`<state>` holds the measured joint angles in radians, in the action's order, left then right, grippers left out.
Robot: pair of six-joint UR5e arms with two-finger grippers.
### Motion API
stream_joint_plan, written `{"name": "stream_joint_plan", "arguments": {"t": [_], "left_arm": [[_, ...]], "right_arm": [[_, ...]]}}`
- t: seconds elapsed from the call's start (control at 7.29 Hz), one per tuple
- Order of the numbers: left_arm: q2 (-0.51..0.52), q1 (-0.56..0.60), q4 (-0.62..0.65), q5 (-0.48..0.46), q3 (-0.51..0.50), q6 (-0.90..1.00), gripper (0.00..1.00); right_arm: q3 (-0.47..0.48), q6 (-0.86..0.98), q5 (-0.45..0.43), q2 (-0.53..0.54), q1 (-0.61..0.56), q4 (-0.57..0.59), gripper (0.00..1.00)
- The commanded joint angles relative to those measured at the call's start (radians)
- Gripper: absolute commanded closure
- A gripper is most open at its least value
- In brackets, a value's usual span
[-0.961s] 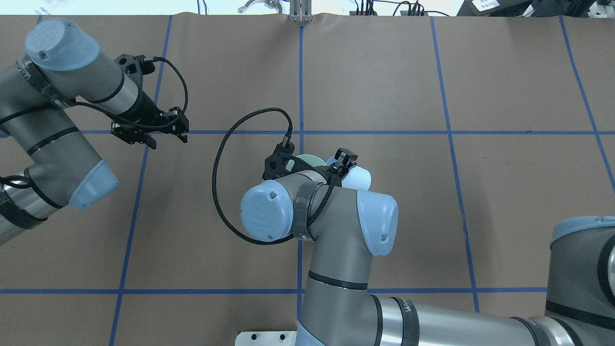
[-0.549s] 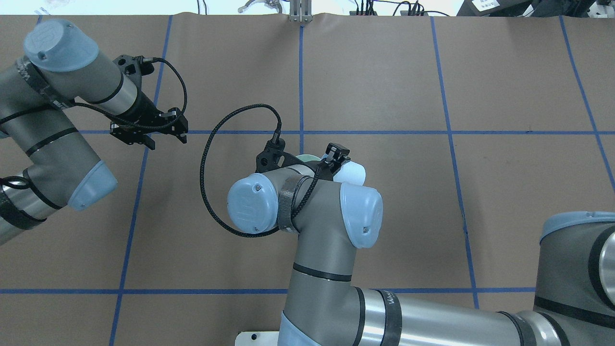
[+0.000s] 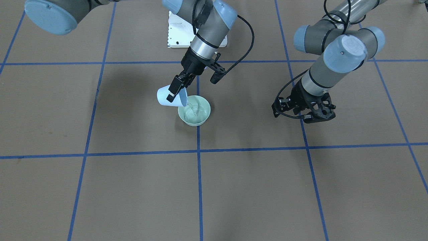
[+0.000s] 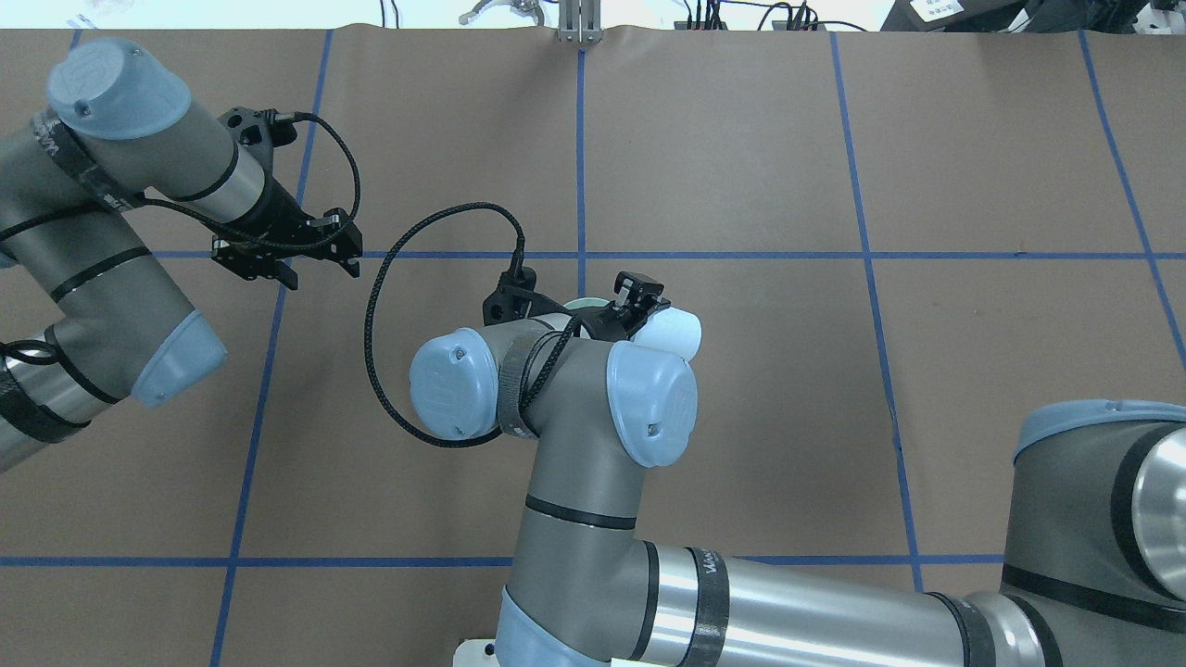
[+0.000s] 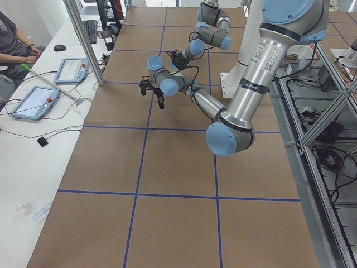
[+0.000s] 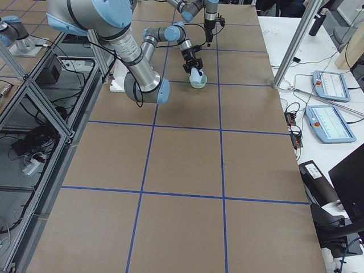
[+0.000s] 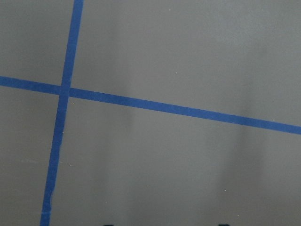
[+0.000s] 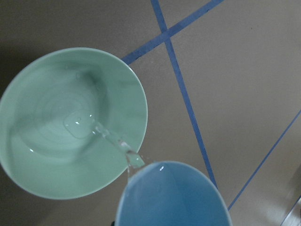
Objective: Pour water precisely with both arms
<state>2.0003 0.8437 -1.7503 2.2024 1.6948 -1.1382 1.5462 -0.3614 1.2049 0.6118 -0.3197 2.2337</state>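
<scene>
While the right arm [image 4: 574,463] blocks part of the overhead view, the front camera is clear: brown paper surface [image 3: 250,187], blue tape grid [image 3: 133,153], white pedestal plate [image 3: 174,33] at the back. Side views add a white desk [image 5: 28,162] with control pads [image 6: 330,85] and a seated person [image 5: 11,36], cut off at the edge. Right jaws clamp a tilted pale blue cup [image 3: 165,97], lip over the rim of a green bowl [image 3: 204,107] that sits on a tape line. Water [image 8: 113,139] streams into it. Left arm [image 3: 321,73] hangs well apart, left jaws spread wide, holding nothing. Overhead shows only slivers of cup and bowl. Lettering on the right arm's black band is cut off, unreadable.
</scene>
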Motion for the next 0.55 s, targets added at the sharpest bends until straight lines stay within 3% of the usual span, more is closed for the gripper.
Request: {"name": "stream_joint_plan", "arguments": {"t": [0.0,0.41], "left_arm": [[0.000,-0.002,0.000,0.000,-0.001,0.000,0.20],[-0.014,-0.003,0.000,0.000,-0.003,0.000,0.19]], "right_arm": [[-0.003,0.004,-0.004,-0.003,0.001,0.033,0.77],[-0.005,0.018,-0.005,-0.026,0.002,0.075,0.77]]}}
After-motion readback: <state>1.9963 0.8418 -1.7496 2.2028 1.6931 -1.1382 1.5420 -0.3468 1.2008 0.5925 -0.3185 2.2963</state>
